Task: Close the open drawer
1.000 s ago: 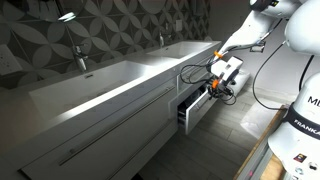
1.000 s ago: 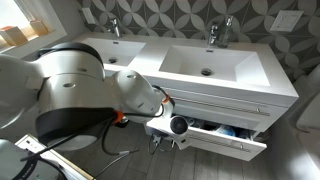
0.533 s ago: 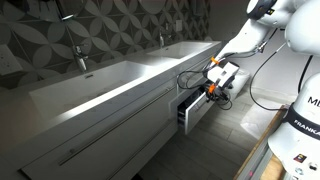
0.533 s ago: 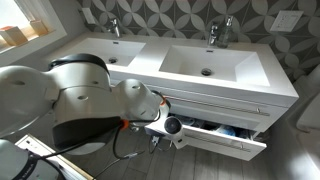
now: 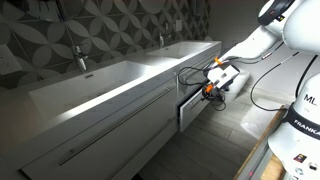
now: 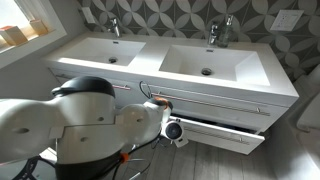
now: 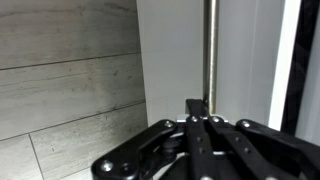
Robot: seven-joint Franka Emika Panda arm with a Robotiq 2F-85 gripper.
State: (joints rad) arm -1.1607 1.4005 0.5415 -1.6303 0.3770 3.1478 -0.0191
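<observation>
The white lower drawer [image 5: 191,108] of the vanity stands well out from the cabinet front; it also shows in an exterior view [image 6: 226,134]. My gripper [image 5: 213,86] is shut and empty, with its fingertips against the drawer front. In an exterior view the gripper [image 6: 173,129] sits at the drawer's left end, partly hidden by my arm. In the wrist view the closed fingers [image 7: 200,108] touch the white drawer front [image 7: 170,50] beside its vertical metal bar handle [image 7: 209,45].
A white double-sink vanity top [image 6: 200,62] with faucets [image 6: 215,33] is above the drawer. Wood-look tile floor [image 7: 70,90] lies below. The robot base [image 5: 300,135] stands near the vanity, and cables [image 5: 265,95] hang from the arm.
The drawer has slid a little inward but is still well open. My gripper has moved with it toward the vanity.
</observation>
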